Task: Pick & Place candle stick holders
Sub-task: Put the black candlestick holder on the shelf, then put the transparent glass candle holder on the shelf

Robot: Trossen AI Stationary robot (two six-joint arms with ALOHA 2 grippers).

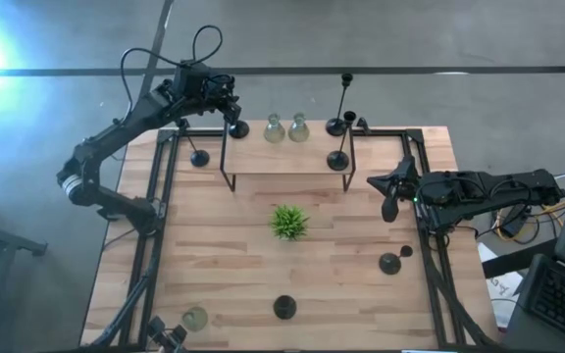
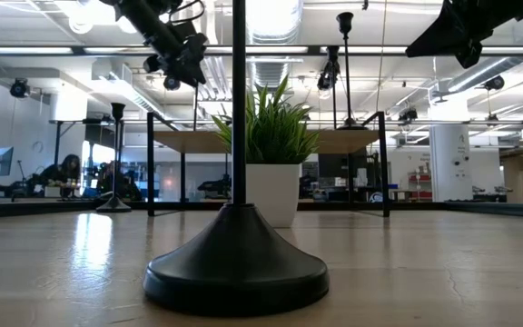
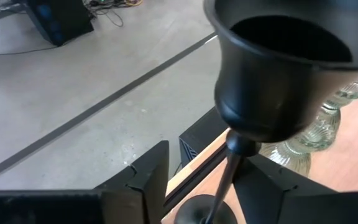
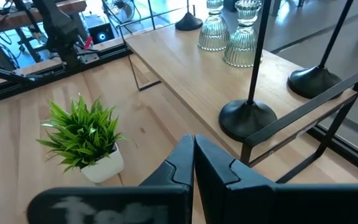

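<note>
1. Nearest the front edge of the surface (image 1: 226,270) stand the pieces not yet dealt with: a black holder (image 1: 284,307), a small glass holder (image 1: 195,318) towards the left corner, and another black holder (image 1: 390,263) on the right side.
2. Mid-surface sits the green plant (image 1: 289,222), which is no part of the job.
3. The right tool (image 4: 193,148) hovers on the right side, beside the raised shelf (image 1: 282,159). Its fingers are pressed together on nothing, so this arm is waiting.
4. On the shelf stand two glass holders (image 1: 286,127), a tall black holder (image 1: 339,124) at the back right and a black one (image 1: 338,160) about as tall at the front right. One more black holder (image 1: 199,157) stands on the surface just left of the shelf.
5. Farthest off, at the shelf's back-left end, the left tool (image 1: 230,110) is over the holder in hand (image 3: 278,62).
   - Its fingers (image 3: 143,180) are spread, one on each side of the thin stem, with a gap showing, so they are not pinching it.
   - The base rests on the shelf top, upright, just beside the glass pair.
6. Judgement: the step in hand is the release of this holder on the shelf.
7. The next move calls for backing the open fingers away to the left, below the cup, without brushing the stem. After that, a reach to one of the holders on the surface.
</note>
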